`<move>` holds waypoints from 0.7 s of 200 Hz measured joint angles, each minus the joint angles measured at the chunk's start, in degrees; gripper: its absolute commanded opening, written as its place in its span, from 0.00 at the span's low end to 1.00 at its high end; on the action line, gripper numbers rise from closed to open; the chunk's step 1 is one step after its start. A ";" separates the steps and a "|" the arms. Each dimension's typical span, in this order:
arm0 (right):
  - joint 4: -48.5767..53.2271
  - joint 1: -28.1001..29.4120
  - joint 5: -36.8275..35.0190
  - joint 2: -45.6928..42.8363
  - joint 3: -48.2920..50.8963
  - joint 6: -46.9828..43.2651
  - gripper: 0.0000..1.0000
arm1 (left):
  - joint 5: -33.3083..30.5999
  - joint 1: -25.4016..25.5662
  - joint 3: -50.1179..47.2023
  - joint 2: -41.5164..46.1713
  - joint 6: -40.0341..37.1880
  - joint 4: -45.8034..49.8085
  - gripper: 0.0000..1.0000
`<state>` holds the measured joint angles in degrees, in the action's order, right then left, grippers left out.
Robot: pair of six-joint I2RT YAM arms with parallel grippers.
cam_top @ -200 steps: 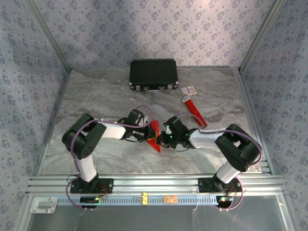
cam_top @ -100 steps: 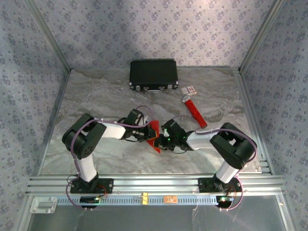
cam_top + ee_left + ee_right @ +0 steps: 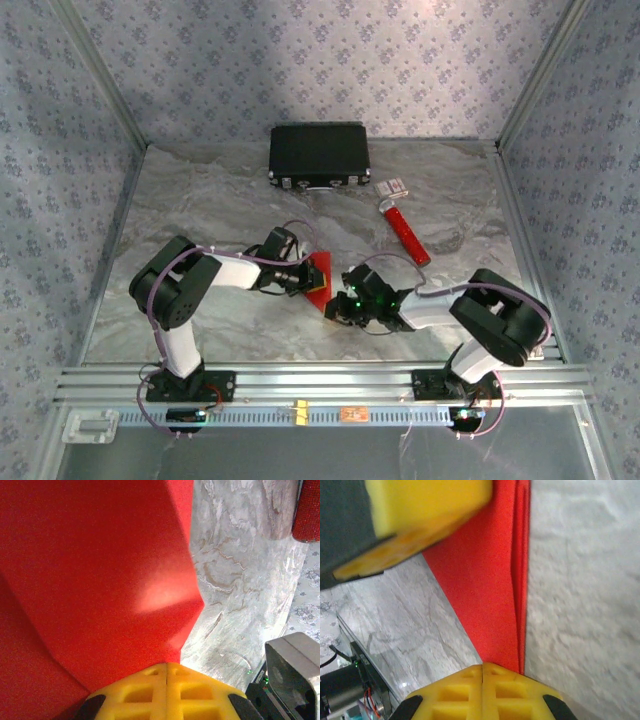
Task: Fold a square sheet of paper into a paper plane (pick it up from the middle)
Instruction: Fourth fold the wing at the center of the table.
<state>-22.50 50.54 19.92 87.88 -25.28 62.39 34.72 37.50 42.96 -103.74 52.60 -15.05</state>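
Note:
The square sheet of paper (image 3: 319, 278) is folded into a slim, creased red shape at the table's middle, between my two grippers. My left gripper (image 3: 303, 280) lies low at its left side, shut on its edge. In the left wrist view the red paper (image 3: 100, 580) spreads up from the closed yellow jaws of the left gripper (image 3: 166, 666). My right gripper (image 3: 336, 306) is shut on the paper's near tip. In the right wrist view the narrow layered paper (image 3: 490, 595) runs into the right gripper (image 3: 483, 666), with a left-gripper finger (image 3: 420, 515) over the paper's far end.
A black case (image 3: 319, 154) stands at the back of the table. A red tube with a white end (image 3: 404, 231) lies right of centre, with a small white card (image 3: 393, 187) behind it. Metal rails (image 3: 320, 380) run along the near edge, and patterned walls close the sides.
My right gripper has slid toward the near edge along the paper to its near tip, its arm swinging right. The paper lies where it was. The left arm has stayed put.

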 measured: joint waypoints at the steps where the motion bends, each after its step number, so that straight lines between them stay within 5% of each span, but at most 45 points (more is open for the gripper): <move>1: 0.02 0.02 0.00 -0.07 0.04 0.02 0.01 | 0.00 0.00 0.00 0.00 0.00 -0.02 0.03; 63: 5.95 -3.02 1.33 -3.72 -3.21 -0.17 0.02 | -0.04 -0.48 -0.13 -0.09 0.57 -0.70 0.03; 140: 4.44 -5.22 2.82 7.06 -9.09 -0.66 0.02 | -0.04 -0.72 -0.13 -0.22 0.61 -1.07 0.03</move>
<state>-18.06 45.32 22.74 94.94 -34.37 61.73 34.68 36.77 42.83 -103.96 53.21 -16.12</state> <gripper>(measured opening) 0.052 0.040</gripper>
